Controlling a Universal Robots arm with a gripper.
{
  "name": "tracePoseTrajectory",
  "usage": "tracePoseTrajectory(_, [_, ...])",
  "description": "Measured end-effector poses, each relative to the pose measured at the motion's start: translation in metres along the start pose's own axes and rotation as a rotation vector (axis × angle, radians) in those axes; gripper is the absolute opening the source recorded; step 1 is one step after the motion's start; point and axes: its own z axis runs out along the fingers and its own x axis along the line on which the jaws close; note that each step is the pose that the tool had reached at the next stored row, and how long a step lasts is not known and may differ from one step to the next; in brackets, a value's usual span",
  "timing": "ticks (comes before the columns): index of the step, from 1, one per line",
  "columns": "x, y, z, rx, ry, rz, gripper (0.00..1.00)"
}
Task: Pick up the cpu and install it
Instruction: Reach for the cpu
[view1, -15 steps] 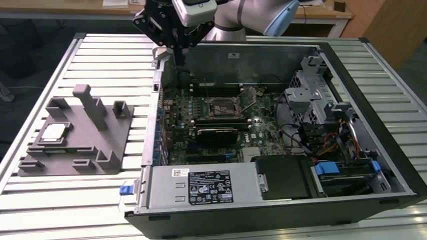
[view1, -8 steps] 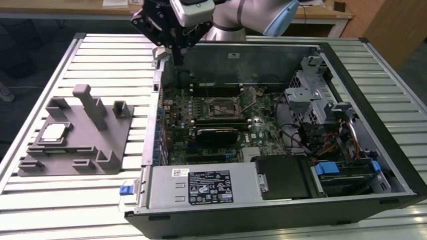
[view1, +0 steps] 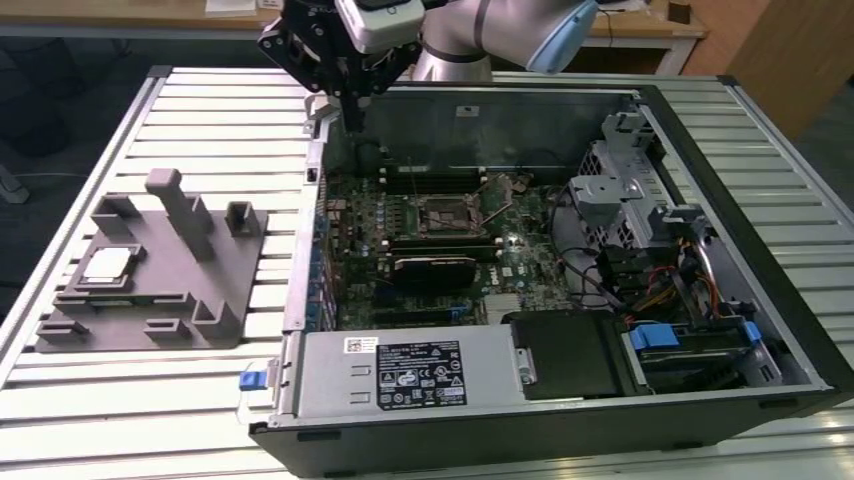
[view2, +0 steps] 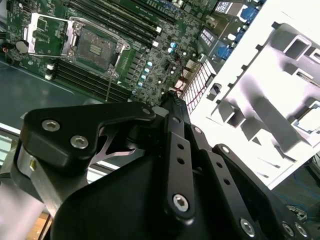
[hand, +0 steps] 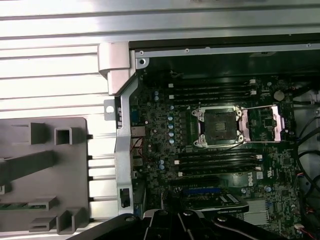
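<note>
I am hovering my claw (view1: 358, 100) over the corner of the computer case (view1: 534, 125), on the side facing the grey tray (view1: 227, 300). The jaws are looking clenched together and are carrying nothing. The cpu (view1: 110, 263) is lying flat in a tray recess on the exterior view's left, well apart from me. I am judging it light, stiff, thin and fragile, so I am treating two opposite edges as the only grip points. Upright posts (view1: 180, 205) are crowding one side. The open socket (view1: 441, 212) is sitting inside the case, with walls and cables limiting room.
</note>
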Motion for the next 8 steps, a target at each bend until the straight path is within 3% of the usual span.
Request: tracePoseTrajectory(8, [0.0035, -0.0003, -0.0001, -0.0001, 0.0000, 0.000, 0.11])
